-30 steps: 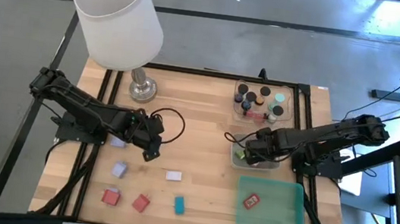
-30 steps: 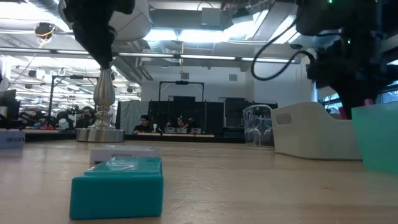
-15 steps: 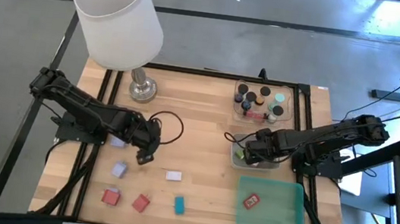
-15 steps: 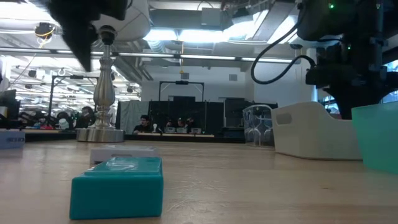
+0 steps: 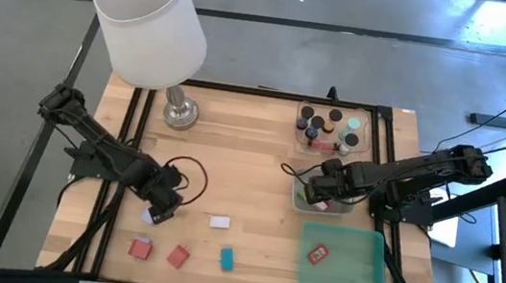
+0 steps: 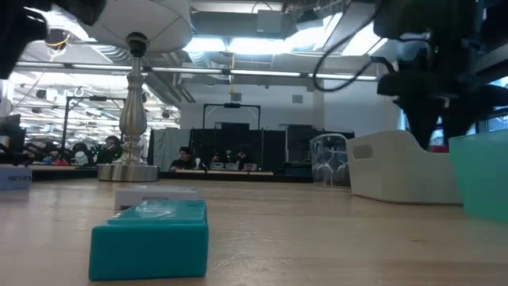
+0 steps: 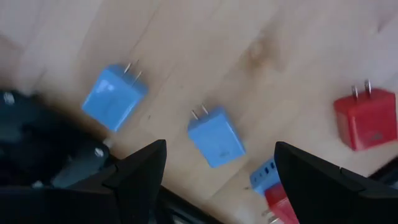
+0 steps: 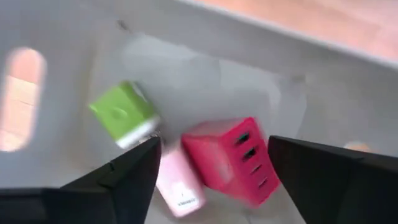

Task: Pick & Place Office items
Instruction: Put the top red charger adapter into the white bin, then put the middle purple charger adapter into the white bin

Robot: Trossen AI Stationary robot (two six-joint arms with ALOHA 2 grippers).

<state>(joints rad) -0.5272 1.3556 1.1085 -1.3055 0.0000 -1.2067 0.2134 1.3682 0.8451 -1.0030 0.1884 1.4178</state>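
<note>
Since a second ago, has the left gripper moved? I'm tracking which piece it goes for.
Yes. In the high view the left gripper has moved away from the lamp base toward the near table edge, over the lavender block.

Both arms are matte black, chunky jointed segments — left arm [image 5: 107, 148] and right arm [image 5: 404, 175] look identical. Thin black cables loop off each wrist. Fingers [image 7: 140, 171] = broad, flat dark wedges, no visible markings.
</note>
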